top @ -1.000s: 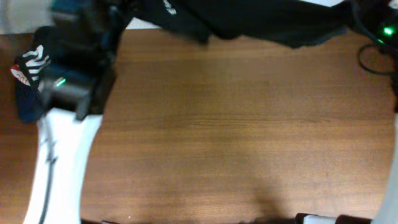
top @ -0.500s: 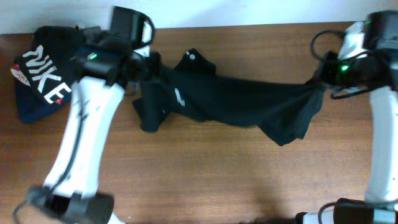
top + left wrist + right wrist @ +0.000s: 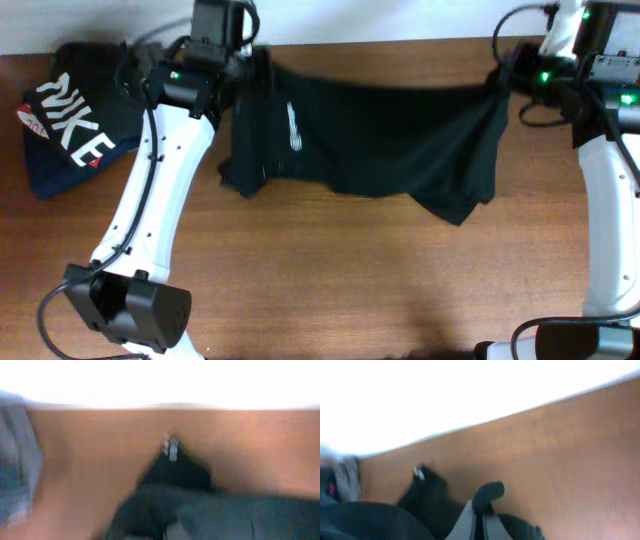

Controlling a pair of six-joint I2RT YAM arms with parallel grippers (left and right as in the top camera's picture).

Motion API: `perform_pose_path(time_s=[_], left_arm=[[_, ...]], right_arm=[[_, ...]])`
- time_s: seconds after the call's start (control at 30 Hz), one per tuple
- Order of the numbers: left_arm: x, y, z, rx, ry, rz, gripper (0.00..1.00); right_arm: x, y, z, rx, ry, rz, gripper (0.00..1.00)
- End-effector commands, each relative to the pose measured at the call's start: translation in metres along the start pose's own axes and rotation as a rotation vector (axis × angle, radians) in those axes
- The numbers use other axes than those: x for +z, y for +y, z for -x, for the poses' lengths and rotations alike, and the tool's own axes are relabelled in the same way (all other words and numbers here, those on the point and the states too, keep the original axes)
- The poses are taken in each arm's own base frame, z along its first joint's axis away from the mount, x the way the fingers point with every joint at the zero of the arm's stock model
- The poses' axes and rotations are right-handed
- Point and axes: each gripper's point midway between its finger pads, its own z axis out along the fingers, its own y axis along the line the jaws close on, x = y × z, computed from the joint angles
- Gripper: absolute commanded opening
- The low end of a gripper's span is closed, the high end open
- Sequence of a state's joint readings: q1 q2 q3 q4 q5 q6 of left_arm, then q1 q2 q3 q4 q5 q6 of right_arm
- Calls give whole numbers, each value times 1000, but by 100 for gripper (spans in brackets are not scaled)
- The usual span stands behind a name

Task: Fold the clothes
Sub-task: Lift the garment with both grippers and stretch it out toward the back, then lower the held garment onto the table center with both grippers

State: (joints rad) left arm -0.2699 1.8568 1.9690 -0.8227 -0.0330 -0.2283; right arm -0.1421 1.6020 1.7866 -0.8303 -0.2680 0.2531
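Finding 1, position of the work. The black T-shirt [image 3: 380, 140] is stretched sideways between your 2 arms over the far part of the desk [image 3: 350, 270]. Its top edge runs in a nearly straight line from one grip to the other. The rest hangs or drapes below that line, with a loose lobe sagging lowest toward the right. A short white print [image 3: 292, 126] shows on the cloth near the left end.

Finding 2, grips. The left fingers [image 3: 247, 68] are pinching one bunched end of the shirt and the right fingers [image 3: 499, 82] the other. The cloth gathers to a point at each, which is what I judge the clamping from. Both wrist views are too blurred to show finger gaps directly. They show dark fabric close under the cameras and bare desk beyond.

Finding 3, reason for the hold. You are holding the 2 ends well apart, in my judgement, to pull out slack and let the garment open flat before it is laid down. No fold has been made yet, so the task is at an early stage.

Finding 4, surroundings. The dark NIKE garment [image 3: 65, 120] lies at the far left corner, apart from the shirt, behind the left arm [image 3: 165, 170].

Finding 5, risk. The bunched left side may land creased unless you lower it evenly.
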Motion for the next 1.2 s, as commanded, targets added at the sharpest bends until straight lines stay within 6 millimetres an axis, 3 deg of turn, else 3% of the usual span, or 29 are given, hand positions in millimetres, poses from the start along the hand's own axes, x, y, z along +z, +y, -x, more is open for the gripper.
perform_pose_path(time_s=[0.0,0.13,0.17,0.3,0.43,0.53,0.6,0.73,0.87,1.0,1.07,1.13,1.17], left_arm=[[-38,11,50,-15,-166,45,1],[-83,12,50,-13,-135,54,1],[-111,13,44,-11,-111,58,1],[-188,4,13,8,-55,31,1],[-251,-6,-4,-23,-95,-26,1],[-292,-8,-4,-27,-178,-66,1],[-300,-7,-3,-29,-200,-72,1],[-284,-8,-2,-26,-172,-57,1],[-228,0,20,-23,-156,66,1],[-164,2,64,4,-243,150,1],[-126,-1,104,46,-359,152,1],[-107,-1,141,86,-492,158,1],[-105,-1,147,84,-518,158,1]], right_arm=[[-35,21,29,13,-93,40,4],[-71,31,29,19,-59,25,4],[-89,34,24,26,-35,20,4],[-139,43,5,25,10,7,4],[-181,52,-7,0,-8,11,4],[-203,57,-9,-11,-49,22,4],[-205,58,-9,-13,-55,24,4],[-189,55,-4,-7,-36,19,4],[-142,47,16,1,-19,14,4],[-83,39,49,-11,-60,26,4],[-48,36,71,-16,-109,45,4],[-28,36,87,2,-157,64,4],[-27,36,90,-2,-167,67,4]])
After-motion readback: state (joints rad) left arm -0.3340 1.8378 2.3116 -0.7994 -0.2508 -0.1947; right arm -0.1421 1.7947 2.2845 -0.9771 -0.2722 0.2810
